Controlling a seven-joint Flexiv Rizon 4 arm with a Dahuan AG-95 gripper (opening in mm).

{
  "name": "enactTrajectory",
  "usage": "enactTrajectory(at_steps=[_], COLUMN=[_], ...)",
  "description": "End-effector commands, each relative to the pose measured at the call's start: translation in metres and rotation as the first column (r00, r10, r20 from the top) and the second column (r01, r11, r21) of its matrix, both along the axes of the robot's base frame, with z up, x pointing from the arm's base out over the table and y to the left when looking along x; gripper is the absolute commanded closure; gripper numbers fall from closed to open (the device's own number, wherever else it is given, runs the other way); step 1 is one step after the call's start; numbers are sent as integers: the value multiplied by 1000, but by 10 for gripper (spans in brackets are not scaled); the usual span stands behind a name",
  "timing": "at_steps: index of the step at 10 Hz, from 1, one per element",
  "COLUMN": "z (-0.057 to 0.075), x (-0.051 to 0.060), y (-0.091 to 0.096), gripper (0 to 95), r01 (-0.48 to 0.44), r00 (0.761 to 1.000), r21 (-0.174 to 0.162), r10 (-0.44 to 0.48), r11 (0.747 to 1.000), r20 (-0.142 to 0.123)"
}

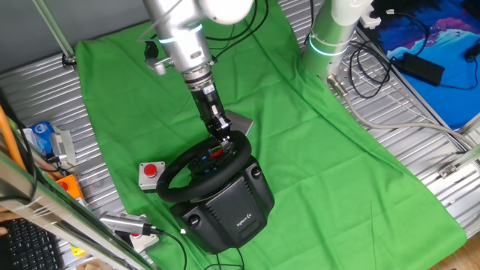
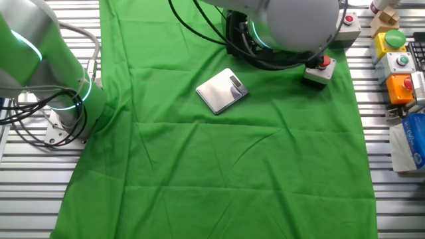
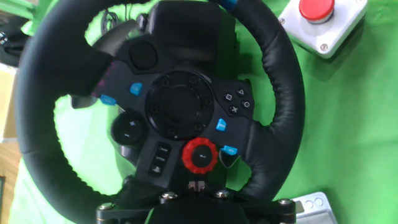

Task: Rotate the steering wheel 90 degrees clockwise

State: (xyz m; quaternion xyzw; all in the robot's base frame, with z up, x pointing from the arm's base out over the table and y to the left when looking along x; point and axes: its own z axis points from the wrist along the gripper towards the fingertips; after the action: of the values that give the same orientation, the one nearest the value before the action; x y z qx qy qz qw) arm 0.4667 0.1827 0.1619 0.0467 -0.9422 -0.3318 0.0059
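The steering wheel [image 1: 196, 171], a black round rim with red and blue buttons on its hub, sits on its bulky black base [image 1: 229, 212] on the green cloth. My gripper [image 1: 223, 137] comes down from above to the hub, just inside the far side of the rim, and looks shut. In the hand view the steering wheel [image 3: 283, 93] fills the frame, its hub turned askew, with a red dial [image 3: 201, 155] low on the hub. The gripper [image 3: 196, 208] is a dark bar with screws at the bottom edge, covering the nearest stretch of rim. In the other fixed view the wheel is hidden behind the arm.
A small grey box with a red push button [image 1: 152, 174] lies left of the wheel, but at the upper right in the hand view [image 3: 320, 22]. A flat silver scale [image 2: 222, 91] lies on the cloth behind the wheel. A second arm's base [image 1: 330, 41] stands at the back right. More button boxes [image 2: 397, 63] sit off the cloth.
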Motion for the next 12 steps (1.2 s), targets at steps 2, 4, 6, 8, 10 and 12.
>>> enactTrajectory(at_steps=[2, 4, 6, 8, 10, 12], z=[11, 16, 21, 22, 24, 26], x=[5, 7, 10, 12, 13, 14], y=[4, 6, 9, 10, 6, 0], gripper=[950, 950, 950, 950, 950, 950], r01=[17, 26, 33, 2, -36, -74], r00=[1000, 1000, 999, 1000, 999, 997], r21=[15, 24, 23, 9, -3, -13], r10=[-17, -26, -32, -2, 36, 74], r11=[1000, 999, 999, 1000, 999, 997], r20=[-11, -18, -25, -11, 3, 8])
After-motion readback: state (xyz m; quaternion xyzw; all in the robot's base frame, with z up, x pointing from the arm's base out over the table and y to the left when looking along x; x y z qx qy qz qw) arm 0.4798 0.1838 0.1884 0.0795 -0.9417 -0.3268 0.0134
